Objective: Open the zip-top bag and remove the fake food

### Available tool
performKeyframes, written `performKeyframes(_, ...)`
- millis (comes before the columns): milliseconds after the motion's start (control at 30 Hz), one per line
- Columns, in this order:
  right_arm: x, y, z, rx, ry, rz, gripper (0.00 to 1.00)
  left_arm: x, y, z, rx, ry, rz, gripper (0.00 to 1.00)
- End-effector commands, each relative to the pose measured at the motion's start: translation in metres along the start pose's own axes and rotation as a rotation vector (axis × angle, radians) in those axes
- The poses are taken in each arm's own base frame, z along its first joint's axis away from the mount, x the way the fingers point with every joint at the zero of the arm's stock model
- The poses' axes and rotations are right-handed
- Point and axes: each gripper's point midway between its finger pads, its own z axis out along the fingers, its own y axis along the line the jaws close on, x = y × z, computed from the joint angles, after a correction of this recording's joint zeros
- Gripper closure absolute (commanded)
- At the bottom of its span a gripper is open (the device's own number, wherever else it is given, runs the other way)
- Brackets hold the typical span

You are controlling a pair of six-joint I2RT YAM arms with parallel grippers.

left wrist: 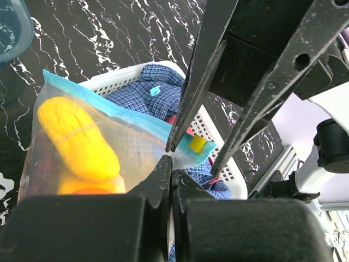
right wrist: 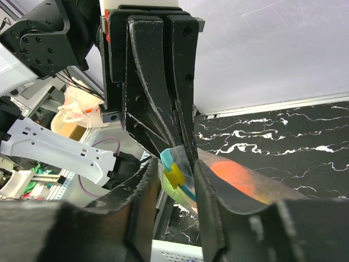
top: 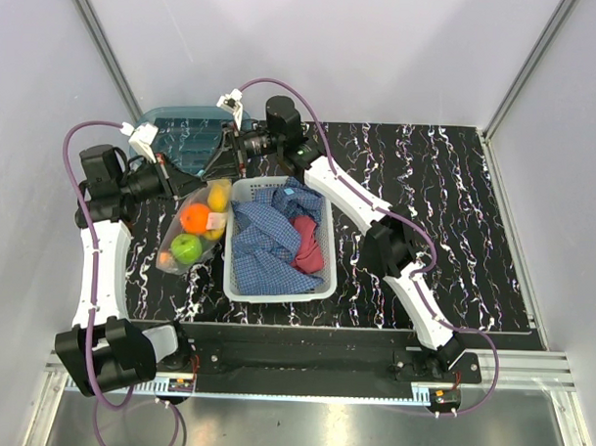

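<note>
The zip-top bag point(top: 185, 241) hangs tilted left of the basket, its teal zip strip point(left wrist: 109, 106) uppermost. Inside it is the fake food: an orange piece point(top: 194, 217), a green piece point(top: 186, 247) and a yellow piece point(left wrist: 76, 139). My left gripper point(left wrist: 172, 164) is shut on the bag's top edge just below the strip. My right gripper point(right wrist: 175, 166) stands open around the strip's end, and the yellow slider point(right wrist: 175, 176) sits between its fingers with a gap on each side. In the top view both grippers, left point(top: 170, 182) and right point(top: 241, 162), meet at the bag's upper corner.
A white basket point(top: 239, 291) holding a blue plaid cloth point(top: 268, 237) and a red cloth point(top: 309, 245) sits right beside the bag. A rigid teal bin point(top: 184, 131) stands behind the grippers. The right arm point(top: 348, 200) reaches across above the basket.
</note>
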Motion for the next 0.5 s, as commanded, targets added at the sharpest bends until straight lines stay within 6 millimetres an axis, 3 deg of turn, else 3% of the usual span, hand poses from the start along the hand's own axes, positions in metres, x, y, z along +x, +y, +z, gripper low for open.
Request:
performKeyframes(0, -0.010, 0.009, 0.002, -0.018, -0.015, -0.054, 0.65, -0.021, -0.026, -0.006, 0.076, -0.045, 0.107, 1.00)
performKeyframes(133, -0.011, 0.009, 0.001, -0.013, -0.016, -0.059, 0.88, -0.022, -0.026, -0.006, 0.067, -0.053, 0.115, 1.00)
performKeyframes(233, -0.013, 0.005, -0.003, 0.014, -0.025, -0.068, 0.99, -0.028, -0.021, -0.009, 0.012, -0.075, 0.123, 1.00)
performKeyframes(467, -0.020, -0.009, -0.019, 0.073, -0.046, -0.094, 1.00, -0.054, -0.029, -0.026, -0.059, -0.154, 0.155, 1.00)
